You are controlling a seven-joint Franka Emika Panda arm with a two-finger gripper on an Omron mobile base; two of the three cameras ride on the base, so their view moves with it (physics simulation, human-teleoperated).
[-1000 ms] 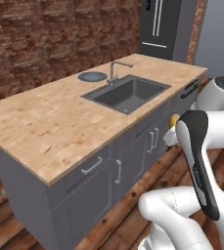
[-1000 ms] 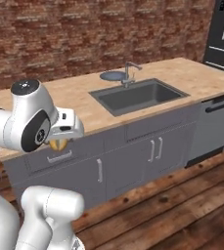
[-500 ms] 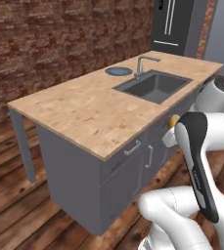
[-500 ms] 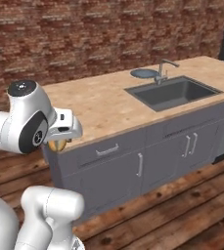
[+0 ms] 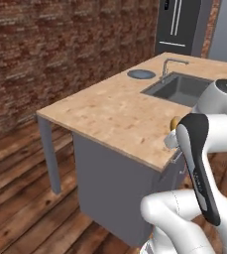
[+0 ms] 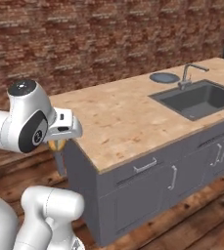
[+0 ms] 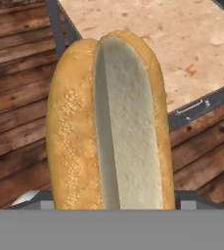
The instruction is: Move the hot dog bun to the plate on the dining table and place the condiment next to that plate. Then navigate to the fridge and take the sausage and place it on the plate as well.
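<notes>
My gripper is shut on the hot dog bun, a yellow-tan split bun that stands upright close to the hand camera. The bun peeks out behind the arm's elbow, and the bun hangs under the white hand just off the table's near left corner. The dining table has a pale wood top and an inset grey sink. A round blue-grey plate lies beside the faucet, the same plate far from the gripper. The dark fridge stands behind the table.
A brick wall runs along the far side. Wooden floor lies open to the table's left end, where a thin grey leg stands. Grey cabinet doors and drawers face me below the top.
The whole picture has shifted as the base drove along the table toward its legged end. The sink and plate now sit farther right. The bun stays in the gripper.
</notes>
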